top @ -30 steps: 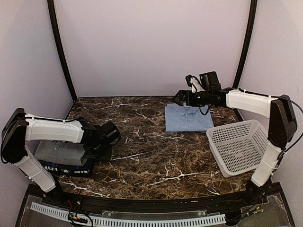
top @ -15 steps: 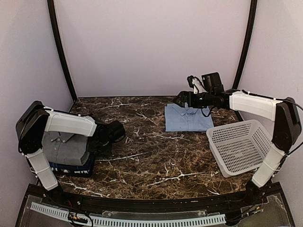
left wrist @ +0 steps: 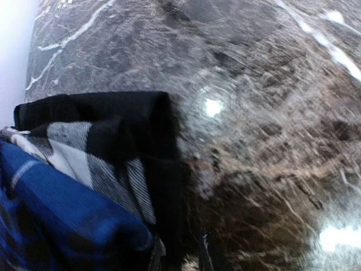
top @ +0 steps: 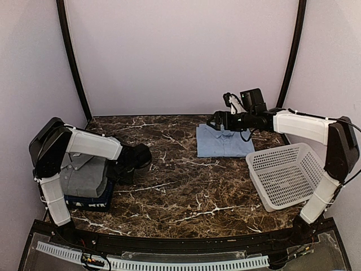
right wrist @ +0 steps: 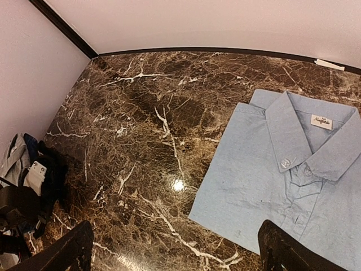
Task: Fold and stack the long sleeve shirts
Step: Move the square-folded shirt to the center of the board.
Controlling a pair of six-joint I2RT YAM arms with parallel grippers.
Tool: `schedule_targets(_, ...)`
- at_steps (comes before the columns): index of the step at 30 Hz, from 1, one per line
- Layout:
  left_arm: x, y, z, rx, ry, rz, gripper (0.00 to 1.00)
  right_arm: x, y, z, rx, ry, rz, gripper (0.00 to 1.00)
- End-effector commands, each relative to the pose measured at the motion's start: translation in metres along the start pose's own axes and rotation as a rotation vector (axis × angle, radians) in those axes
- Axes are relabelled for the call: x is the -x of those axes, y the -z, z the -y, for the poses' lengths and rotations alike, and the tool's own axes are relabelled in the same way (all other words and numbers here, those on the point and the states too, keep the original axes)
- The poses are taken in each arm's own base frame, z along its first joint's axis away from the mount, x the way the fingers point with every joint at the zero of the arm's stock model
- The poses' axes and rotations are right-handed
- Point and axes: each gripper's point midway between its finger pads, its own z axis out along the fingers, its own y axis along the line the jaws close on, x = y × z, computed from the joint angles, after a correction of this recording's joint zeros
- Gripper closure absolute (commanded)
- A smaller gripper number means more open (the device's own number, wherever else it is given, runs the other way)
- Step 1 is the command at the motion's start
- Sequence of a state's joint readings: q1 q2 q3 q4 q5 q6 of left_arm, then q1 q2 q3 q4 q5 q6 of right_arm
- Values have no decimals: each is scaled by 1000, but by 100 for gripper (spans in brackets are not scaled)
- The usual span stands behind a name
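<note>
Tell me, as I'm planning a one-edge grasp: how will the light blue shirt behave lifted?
Probably floppy: the light blue shirt is thin folded cloth; layers would likely sag open. Pushed, it may bunch on the glossy table.

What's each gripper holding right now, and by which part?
Right gripper is open by the light blue shirt, holding nothing. Left gripper: cannot tell; dark cloth lies close, jaws unseen.

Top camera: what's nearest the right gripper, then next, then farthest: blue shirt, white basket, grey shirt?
1. Light blue collared shirt, by the right gripper.
2. White plastic lattice basket, right side.
3. Grey collared shirt, far left.
</note>
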State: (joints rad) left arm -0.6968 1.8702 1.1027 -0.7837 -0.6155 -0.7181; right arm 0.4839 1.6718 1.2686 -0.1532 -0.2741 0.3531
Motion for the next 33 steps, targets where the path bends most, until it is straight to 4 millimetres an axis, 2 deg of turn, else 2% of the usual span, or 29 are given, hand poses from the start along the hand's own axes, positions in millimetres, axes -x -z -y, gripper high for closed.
schedule_targets(1, 4, -6, -17, 93, -21, -5, 80, 9, 9, -7, 15, 15, 45, 1)
schedule_targets(8, 9, -10, -24, 156, -39, -1, 83, 8, 9, -7, 13, 17, 42, 1)
schedule_targets(13, 12, -11, -25, 166, -45, 10, 96, 7, 9, -5, 5, 19, 38, 1)
schedule_targets(15, 16, -10, -25, 165, -43, 21, 100, 7, 9, -5, 4, 21, 37, 1)
schedule_targets(19, 31, -5, -21, 145, -36, 53, 100, 6, 9, -3, -2, 20, 34, 1)
schedule_targets(27, 77, 16, 10, 1, -48, 148, 100, 4, 10, 1, -28, 25, 26, 1)
schedule_targets(33, 105, 31, 47, -102, -81, 195, 100, 1, 12, 7, -58, 28, 18, 1)
